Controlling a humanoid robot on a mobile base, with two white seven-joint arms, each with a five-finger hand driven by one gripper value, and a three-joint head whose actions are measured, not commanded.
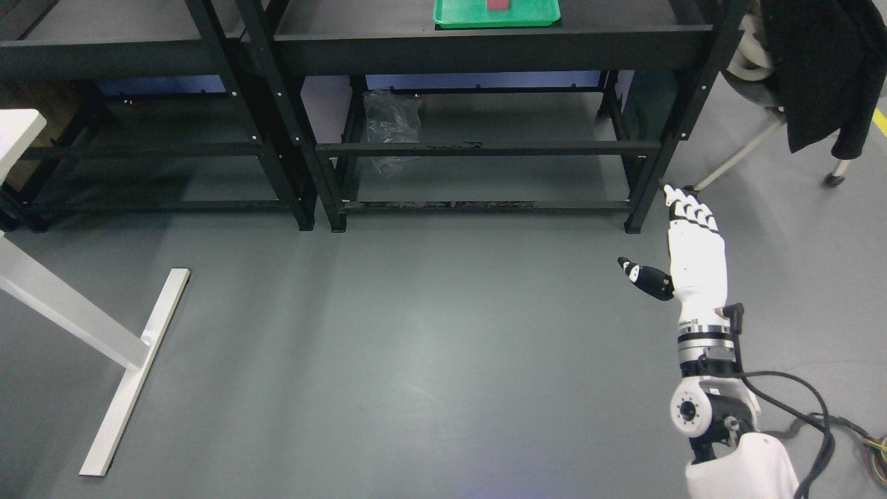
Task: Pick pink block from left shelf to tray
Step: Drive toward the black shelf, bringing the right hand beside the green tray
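Observation:
A green tray [496, 15] lies on the top of the right black shelf [492, 41], at the upper edge of the head view. A pink block [497, 5] sits in the tray, cut off by the picture's top edge. My right hand [665, 239] hangs low over the grey floor, in front of the shelf's right leg, far below the tray. Its fingers are stretched out, the thumb is spread to the side, and it holds nothing. The left arm does not show.
A second black shelf [132, 55] stands at the left. A crumpled clear plastic bag [390, 128] lies on the right shelf's lower level. A white table leg [132, 367] stands at the left. A chair with a black coat [811, 69] stands at the right.

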